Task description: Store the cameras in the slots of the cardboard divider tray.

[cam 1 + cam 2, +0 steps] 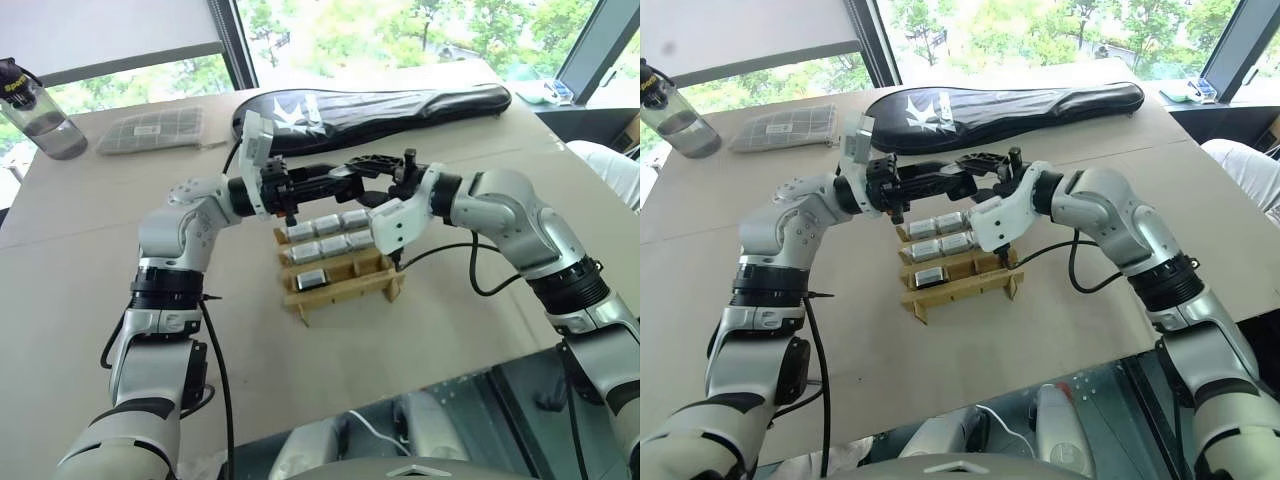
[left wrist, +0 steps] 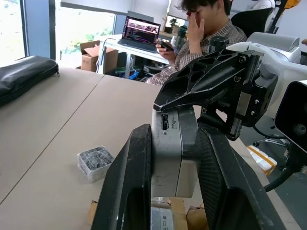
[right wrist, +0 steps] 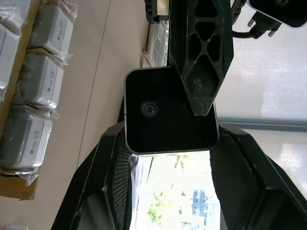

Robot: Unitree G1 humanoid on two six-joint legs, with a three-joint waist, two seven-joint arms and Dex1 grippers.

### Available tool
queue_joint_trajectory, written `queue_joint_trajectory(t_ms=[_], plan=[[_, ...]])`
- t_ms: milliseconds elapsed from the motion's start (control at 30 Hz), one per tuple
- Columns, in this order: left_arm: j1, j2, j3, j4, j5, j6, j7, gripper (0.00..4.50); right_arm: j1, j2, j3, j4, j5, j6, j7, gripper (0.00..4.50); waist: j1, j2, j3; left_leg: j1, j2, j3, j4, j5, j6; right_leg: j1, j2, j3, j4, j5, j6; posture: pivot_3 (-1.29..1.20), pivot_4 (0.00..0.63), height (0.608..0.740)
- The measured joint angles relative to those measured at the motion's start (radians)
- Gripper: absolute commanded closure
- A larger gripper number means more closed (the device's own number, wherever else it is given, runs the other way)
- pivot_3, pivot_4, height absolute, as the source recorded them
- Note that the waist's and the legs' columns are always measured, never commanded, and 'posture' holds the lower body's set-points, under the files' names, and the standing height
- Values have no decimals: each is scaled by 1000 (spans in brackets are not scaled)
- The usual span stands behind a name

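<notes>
The tan cardboard divider tray [image 1: 340, 272] of crossed slats is located on the brown table [image 1: 420, 330], directly below both grippers. Seven wrapped silver-grey cameras [image 1: 330, 245] are counted in its slots: one in the nearest row and three in each of the two rows behind, so two near slots are judged to be vacant.

Above the tray's far rows, a boxy silver-grey camera with a black lens face [image 3: 170, 112] is held between the two hands. The left gripper [image 2: 175, 163] is clenched on its sides. The right gripper [image 3: 168, 143] is also placed around it; whether that grip is firm or loosening cannot be told, so a handover is judged to be under way.

Farther off, one more wrapped camera [image 2: 95, 162] is seen lying on the table, not yet stored.
</notes>
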Motion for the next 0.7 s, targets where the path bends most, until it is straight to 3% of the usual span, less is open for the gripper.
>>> queue_joint_trajectory(t_ms=[67,100,233,333,533,700], plan=[[0,0,0,0,-3,2,-2,3768,12,-5,0,-12,10,8,8,148,1,0,0,0,0,0,0,0,0,0,0,0,0,0,0,0,150,740],[0,0,0,0,-3,2,-3,3768,23,-5,-1,-21,24,17,18,1,1,0,0,0,0,0,0,0,0,0,0,0,0,0,0,0,150,740],[4,-1,-3,-1,-2,-1,-3,3768,105,-2,-30,-102,126,128,75,1,2,0,0,0,0,-1,1,0,0,0,0,0,0,0,0,0,150,740],[31,5,-2,-16,7,-28,-2,3768,212,-34,-122,-221,267,305,142,1,4,0,0,-1,0,-2,0,0,0,1,-1,0,-1,0,0,0,150,740],[183,43,-14,-140,69,-127,1,3768,514,-103,-448,-484,738,921,263,1,14,0,0,-2,0,-3,-2,0,0,1,-1,-1,-1,0,0,0,150,740],[310,79,-23,-270,111,-198,11,3768,824,-108,-712,-539,1050,1057,355,1,32,0,0,-1,0,-2,-3,0,0,2,-1,0,-1,0,0,0,150,740]])
